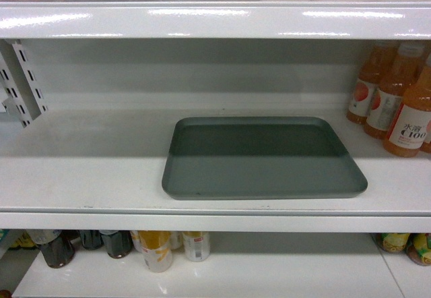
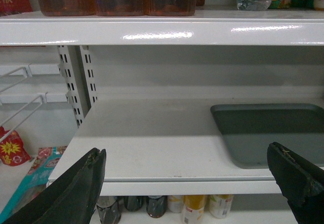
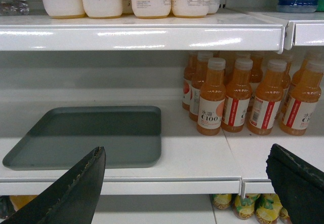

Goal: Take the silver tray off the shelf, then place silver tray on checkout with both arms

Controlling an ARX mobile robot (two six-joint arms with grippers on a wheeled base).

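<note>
Left gripper (image 2: 190,183) spread wide, empty, short of the shelf (image 2: 152,138) edge at lower frame. Right gripper (image 3: 187,183) likewise agape (nothing clasped), presumably splayed to take opposite rims. Silver tray (image 1: 262,160) lay flat mid-frame, near the front lip, left of orange bottles (image 3: 238,100). Checkout unseen.
</note>
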